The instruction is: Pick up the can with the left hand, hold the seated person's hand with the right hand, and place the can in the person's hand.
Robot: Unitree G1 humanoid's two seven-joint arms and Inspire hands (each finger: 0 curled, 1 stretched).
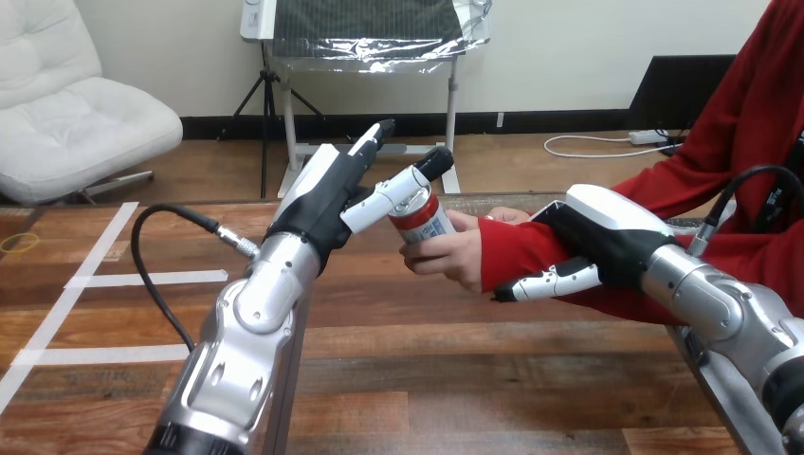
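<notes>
Table point(427, 360): wood planks, visible grain, smooth low-sheen finish; strips of tape point(142, 279) on it: white, matt, thin. Left robot hand point(327, 199) and right robot hand point(597, 237): black matt plastic body, smooth glossy white shells on the back; left forearm point(251, 322) and right forearm point(721, 303): silver metal, smooth, satin sheen with soft highlights; can point(422, 223): metal, silvery top rim, glossy printed red-and-white wall; the person's sleeve point(517, 251): red cloth, soft, matt, creased.
</notes>
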